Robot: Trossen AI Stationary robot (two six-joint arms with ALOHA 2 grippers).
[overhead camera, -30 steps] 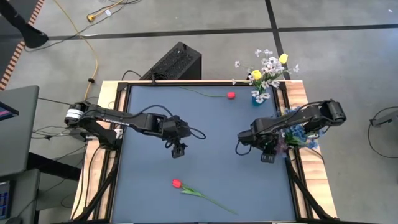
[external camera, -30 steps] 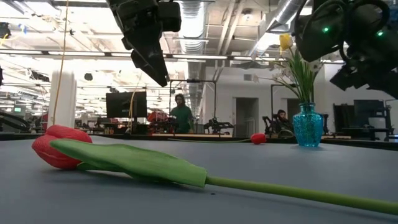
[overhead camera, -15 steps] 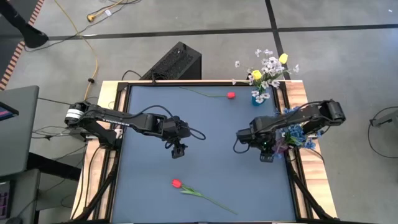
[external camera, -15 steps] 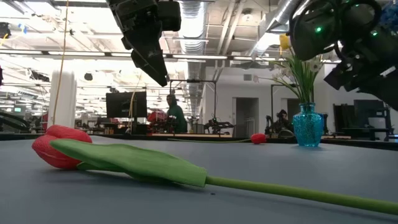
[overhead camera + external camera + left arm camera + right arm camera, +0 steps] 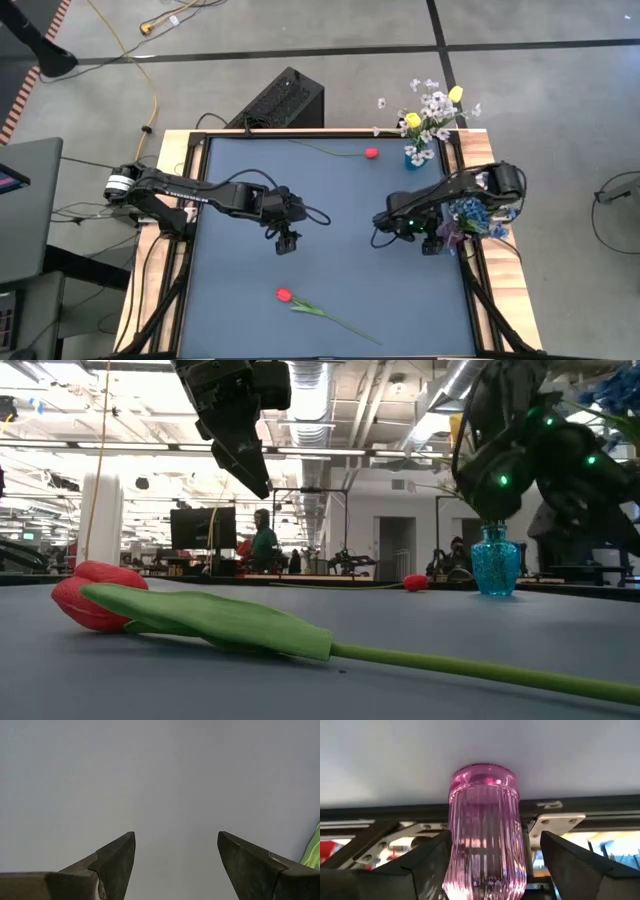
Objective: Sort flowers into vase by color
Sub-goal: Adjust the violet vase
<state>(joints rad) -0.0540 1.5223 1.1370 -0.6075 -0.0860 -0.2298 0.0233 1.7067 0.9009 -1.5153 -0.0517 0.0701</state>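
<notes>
A red flower [image 5: 284, 295] lies on its side near the table's front, its green stem [image 5: 450, 660] trailing right. A second red flower [image 5: 372, 153] lies near the far edge. White and yellow flowers stand in a blue vase [image 5: 415, 155] at the far right. Blue flowers [image 5: 472, 213] stand in a pink ribbed vase [image 5: 485, 830] at the right edge. My right gripper [image 5: 430, 243] is open, with one finger on each side of the pink vase. My left gripper [image 5: 287, 245] hangs open above the table's middle with nothing between its fingers. My right gripper's fingers come at the pink vase slanting down from the table's middle. One finger [image 5: 570, 865] stands clear of the vase's wall. The other finger [image 5: 427, 865] overlaps the wall's edge, and I cannot tell whether it touches. The vase stands upright on the table.
A black box [image 5: 285, 100] sits on the floor beyond the far edge. The table's wooden frame [image 5: 480, 150] runs along the right side behind the vases. People move about in the room beyond the table.
My right arm has folded in and its gripper has sunk toward the table beside the pink vase, rolling as it went. My left arm has kept still. A person in the room behind has walked toward the left.
</notes>
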